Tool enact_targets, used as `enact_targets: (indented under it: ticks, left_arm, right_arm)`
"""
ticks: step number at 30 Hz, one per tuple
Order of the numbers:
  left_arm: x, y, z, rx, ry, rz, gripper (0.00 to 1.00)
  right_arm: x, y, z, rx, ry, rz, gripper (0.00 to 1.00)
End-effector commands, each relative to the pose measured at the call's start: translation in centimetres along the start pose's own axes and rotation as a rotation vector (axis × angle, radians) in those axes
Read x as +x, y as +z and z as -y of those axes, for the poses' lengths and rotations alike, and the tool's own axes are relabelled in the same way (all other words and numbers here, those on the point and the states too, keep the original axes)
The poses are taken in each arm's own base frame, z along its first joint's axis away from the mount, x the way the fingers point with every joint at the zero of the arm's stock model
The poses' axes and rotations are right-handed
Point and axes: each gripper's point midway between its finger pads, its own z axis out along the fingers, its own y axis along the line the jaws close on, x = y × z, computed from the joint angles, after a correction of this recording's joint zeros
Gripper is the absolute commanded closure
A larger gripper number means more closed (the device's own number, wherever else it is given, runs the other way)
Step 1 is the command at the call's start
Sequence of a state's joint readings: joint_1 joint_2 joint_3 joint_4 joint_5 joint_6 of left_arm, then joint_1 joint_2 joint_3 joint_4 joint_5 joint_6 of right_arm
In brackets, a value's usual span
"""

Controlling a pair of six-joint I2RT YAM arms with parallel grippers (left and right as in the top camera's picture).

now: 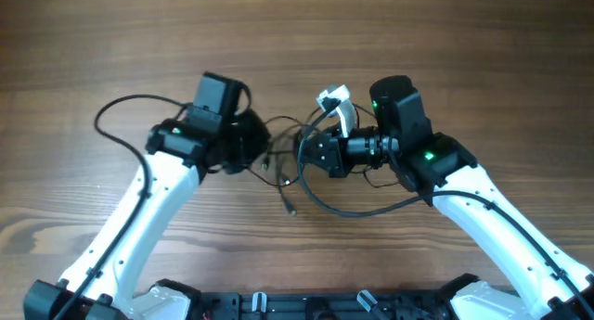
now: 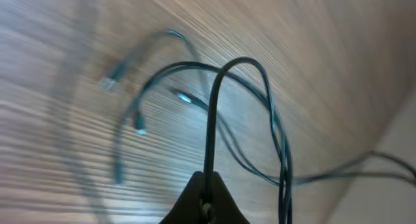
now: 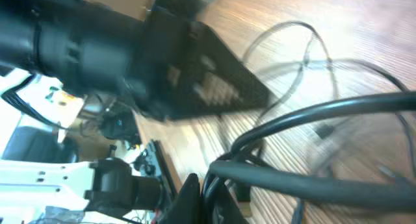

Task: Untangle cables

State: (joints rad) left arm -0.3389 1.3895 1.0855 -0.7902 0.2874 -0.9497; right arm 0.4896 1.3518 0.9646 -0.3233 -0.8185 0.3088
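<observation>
The black cables [image 1: 286, 172] lay knotted at the middle of the wooden table [image 1: 464, 42]: light, limp, probably slippery. The left gripper [image 2: 207, 193] was clamped on one of them; the right gripper [image 3: 203, 188] was shut, though whether on a strand was unclear. A hold near a plug end [image 1: 291, 210] should draw loops free.

thin black cables [image 1: 281, 168] lie tangled in loose loops at the middle of the wooden worktop [image 1: 464, 42]. one strand trails out to a small plug [image 1: 291, 210]. another rises in a tall arch, its foot pinched in the closed left pincer [image 2: 207, 197].
</observation>
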Motion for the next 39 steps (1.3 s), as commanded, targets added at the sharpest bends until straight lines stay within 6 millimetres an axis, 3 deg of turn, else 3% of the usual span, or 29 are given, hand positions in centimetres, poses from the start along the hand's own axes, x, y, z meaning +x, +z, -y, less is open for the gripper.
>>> enact_targets:
  ticks: [1,4,6,9,13,16,17,19,20,22,23,24,25,26,28,29,30,31,33,35,37,39]
  left_arm:
    - [-2.9,-0.9,-1.6,0.02,-0.144,0.026,0.96]
    - [-3.8,-2.1,1.5,0.208,-0.088,-0.014,0.96]
    - [-4.1,-2.2,1.7,0.217,-0.061,0.004,0.96]
    - [-5.1,-1.8,-2.6,0.011,-0.119,0.097,0.96]
    - [-5.3,-2.2,-6.8,-0.191,-0.155,0.164,0.96]
    - [-5.7,-2.6,-8.1,-0.257,-0.163,0.201,0.96]
    - [-5.9,-2.7,-8.3,-0.266,-0.163,0.214,0.96]
    - [-6.0,-2.7,-8.2,-0.26,-0.189,0.224,0.96]
    - [-6.0,-2.7,-8.1,-0.254,-0.219,0.229,0.9]
    - [-5.6,-2.5,-7.8,-0.231,-0.263,0.208,0.37]
    - [-5.2,-2.3,-7.4,-0.213,-0.267,0.181,0.14]
    - [-4.9,-2.2,-7.1,-0.197,-0.267,0.157,0.0]
    - [-4.5,-2.1,-6.8,-0.182,-0.266,0.134,0.0]
    - [-4.1,-2.0,-6.5,-0.171,-0.264,0.114,0.0]
    - [-3.3,-1.6,-5.3,-0.128,-0.219,0.07,0.0]
    - [-2.8,-1.4,-4.3,-0.092,-0.164,0.045,0.0]
    - [-2.0,-1.0,-2.7,-0.041,-0.072,0.018,0.0]
    - [-1.4,-0.7,-1.6,-0.018,-0.011,0.014,0.0]
    - [0.1,0.0,0.5,0.015,0.086,0.019,0.1]
    - [1.8,0.8,2.6,0.043,0.182,0.033,0.19]
    - [3.0,1.7,3.4,0.023,0.233,0.068,0.19]
    - [3.9,3.0,3.3,-0.013,0.182,0.072,0.28]
  right_arm:
    - [0.6,-0.8,4.4,0.251,0.109,0.01,0.96]
    - [1.9,-1.8,8.4,0.475,0.21,0.015,0.96]
    - [2.4,-2.1,9.6,0.534,0.26,0.019,0.96]
    - [3.6,-3.5,11.5,0.671,0.274,-0.006,0.96]
    - [7.2,-8.8,15.4,1.054,0.332,-0.075,0.91]
    - [9.3,-13.0,16.7,1.3,0.411,-0.076,0.87]
    - [9.6,-13.5,16.7,1.332,0.431,-0.072,0.86]
    - [9.5,-12.7,16.6,1.282,0.45,-0.067,0.87]
    - [8.9,-11.0,16.1,1.184,0.461,-0.055,0.96]
    - [7.7,-8.4,15.1,1.026,0.457,-0.04,0.95]
    - [6.7,-7.1,14.4,0.936,0.43,-0.027,0.95]
    - [5.7,-5.8,13.6,0.847,0.398,-0.016,0.91]
    - [4.6,-4.6,12.6,0.76,0.361,0.0,0.79]
    - [3.8,-4.1,12.1,0.715,0.34,0.019,0.59]
    - [3.3,-4.1,12.3,0.72,0.317,0.036,0.42]
    - [3.4,-4.4,12.6,0.747,0.338,0.047,0.17]
    - [3.5,-4.8,13.0,0.778,0.413,0.077,0.1]
    - [3.7,-5.3,13.4,0.802,0.501,0.112,0.07]
    - [3.9,-6.4,14.4,0.845,0.65,0.184,0.0]
    - [3.6,-7.9,15.7,0.866,0.756,0.251,0.0]
    - [3.7,-10.1,17.3,0.901,0.825,0.292,0.0]
    - [4.4,-12.3,18.7,0.941,0.893,0.31,0.0]
